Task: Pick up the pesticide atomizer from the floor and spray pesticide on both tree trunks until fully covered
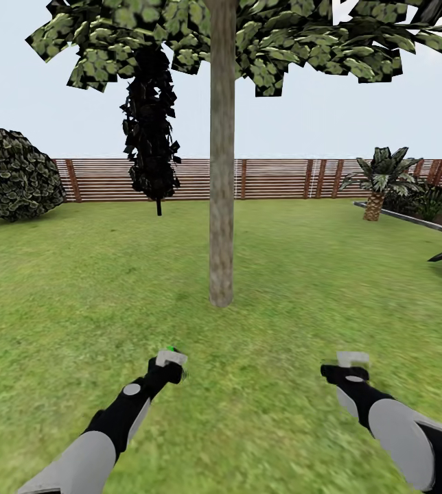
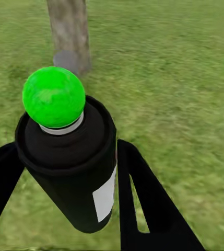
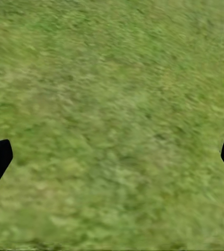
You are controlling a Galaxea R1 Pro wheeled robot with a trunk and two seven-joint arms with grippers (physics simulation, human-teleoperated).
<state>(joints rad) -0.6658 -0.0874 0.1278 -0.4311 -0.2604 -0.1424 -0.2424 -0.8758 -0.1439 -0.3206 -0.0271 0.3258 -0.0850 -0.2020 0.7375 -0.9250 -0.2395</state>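
The pesticide atomizer (image 2: 78, 180), a black bottle with a white label and a round green top, sits between the fingers of my left gripper (image 2: 69, 147), which is shut on it. In the head view the left gripper (image 1: 169, 361) hovers low over the lawn, the green top (image 1: 171, 349) just visible, a short way in front of a tree. Its tree trunk (image 1: 222, 171) stands straight ahead, also seen close in the left wrist view (image 2: 70, 31). The bark looks bare, except for a greyish patch of pesticide at the foot of the trunk. My right gripper (image 1: 352, 364) is open over grass (image 3: 112, 157), holding nothing.
A dark conifer (image 1: 150, 123) stands behind the trunk, a round bush (image 1: 12, 175) at far left. A slat fence (image 1: 269, 178) closes the back of the lawn. A palm-like plant (image 1: 379, 178) and a raised bed edge (image 1: 413, 221) lie at right.
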